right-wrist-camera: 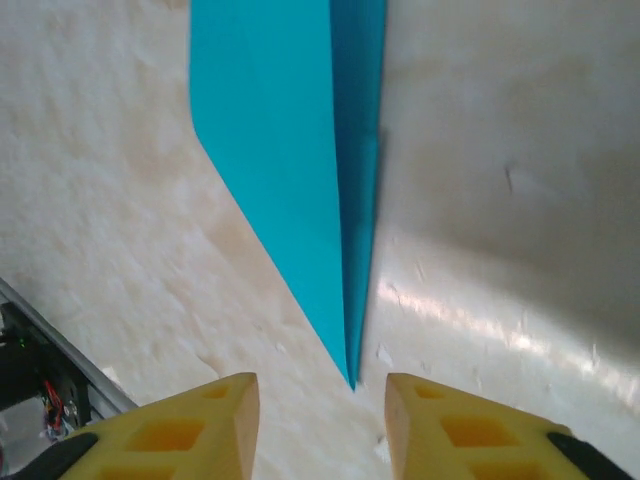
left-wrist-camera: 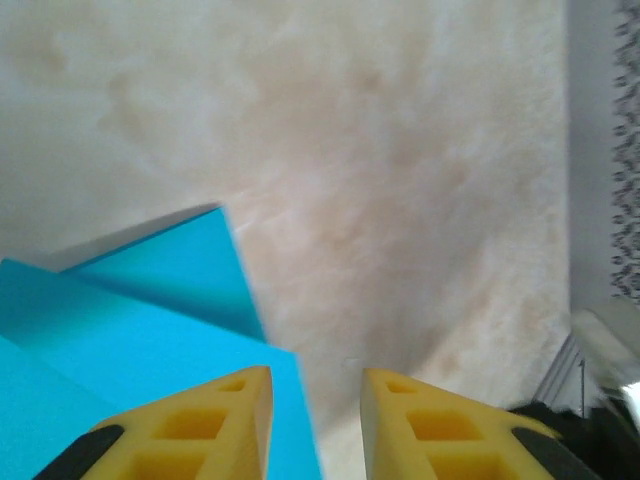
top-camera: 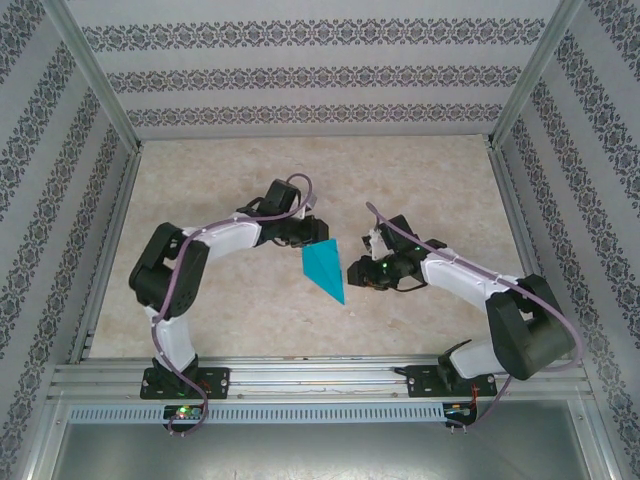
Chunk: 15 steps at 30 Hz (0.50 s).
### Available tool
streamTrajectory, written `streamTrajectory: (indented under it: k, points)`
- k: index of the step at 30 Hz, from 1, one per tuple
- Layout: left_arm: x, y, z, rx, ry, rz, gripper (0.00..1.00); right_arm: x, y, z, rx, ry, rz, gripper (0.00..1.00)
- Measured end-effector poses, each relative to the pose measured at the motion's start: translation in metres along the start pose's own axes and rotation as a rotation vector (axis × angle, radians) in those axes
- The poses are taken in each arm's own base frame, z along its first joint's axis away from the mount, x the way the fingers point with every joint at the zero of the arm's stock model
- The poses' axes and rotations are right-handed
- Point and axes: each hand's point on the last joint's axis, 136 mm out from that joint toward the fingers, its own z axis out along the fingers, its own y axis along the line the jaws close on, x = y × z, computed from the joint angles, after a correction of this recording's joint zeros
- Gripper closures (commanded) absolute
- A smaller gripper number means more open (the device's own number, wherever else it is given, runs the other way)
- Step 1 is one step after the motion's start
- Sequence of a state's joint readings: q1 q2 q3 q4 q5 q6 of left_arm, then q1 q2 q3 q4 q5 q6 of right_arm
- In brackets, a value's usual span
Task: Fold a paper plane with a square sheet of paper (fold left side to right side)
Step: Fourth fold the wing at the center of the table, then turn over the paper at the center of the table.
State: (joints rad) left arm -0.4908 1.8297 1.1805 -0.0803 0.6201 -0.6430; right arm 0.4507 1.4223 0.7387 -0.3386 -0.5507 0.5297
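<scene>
Turquoise plane point(top-camera: 324, 268) is lying on the table point(top-camera: 420, 190) between the left gripper point(left-wrist-camera: 315, 388) and right gripper point(right-wrist-camera: 320, 392), both with fingers apart, gripping nothing. Folding is looking nearly done; the next move is likely calling for pressing the centre crease.

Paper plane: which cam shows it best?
Top external: the whole paper plane is in frame, from wide end to point. Right wrist gives the pointed tip and crease close up, with the wide end cropped. Left wrist gives blurred layers of the wide end, also cropped.
</scene>
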Motion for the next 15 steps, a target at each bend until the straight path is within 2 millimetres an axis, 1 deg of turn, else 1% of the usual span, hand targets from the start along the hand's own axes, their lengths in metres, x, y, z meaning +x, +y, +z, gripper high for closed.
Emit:
streamTrajectory:
  k: [2, 3, 4, 6, 8, 10, 15]
  points:
    - [-0.014, -0.018, -0.023, 0.017, -0.067, 0.045, 0.69, -0.013, 0.004, 0.002, -0.024, -0.018, -0.023, 0.58]
    - [-0.018, -0.023, -0.032, 0.020, -0.095, 0.059, 0.69, -0.017, 0.004, 0.004, -0.029, -0.020, -0.034, 0.57]
    - [-0.023, -0.028, -0.044, 0.021, -0.130, 0.075, 0.68, -0.022, 0.006, 0.007, -0.034, -0.019, -0.048, 0.57]
    - [-0.026, -0.030, -0.064, 0.012, -0.186, 0.094, 0.68, -0.029, 0.007, 0.014, -0.045, -0.011, -0.075, 0.57]
    - [-0.025, -0.025, -0.080, -0.009, -0.229, 0.096, 0.68, -0.037, 0.007, 0.022, -0.053, -0.003, -0.103, 0.57]
    - [-0.022, -0.015, -0.090, -0.037, -0.256, 0.087, 0.68, -0.044, 0.005, 0.030, -0.061, 0.007, -0.117, 0.57]
    - [-0.015, 0.013, -0.106, -0.106, -0.298, 0.046, 0.67, -0.053, -0.001, 0.048, -0.073, 0.029, -0.133, 0.58]
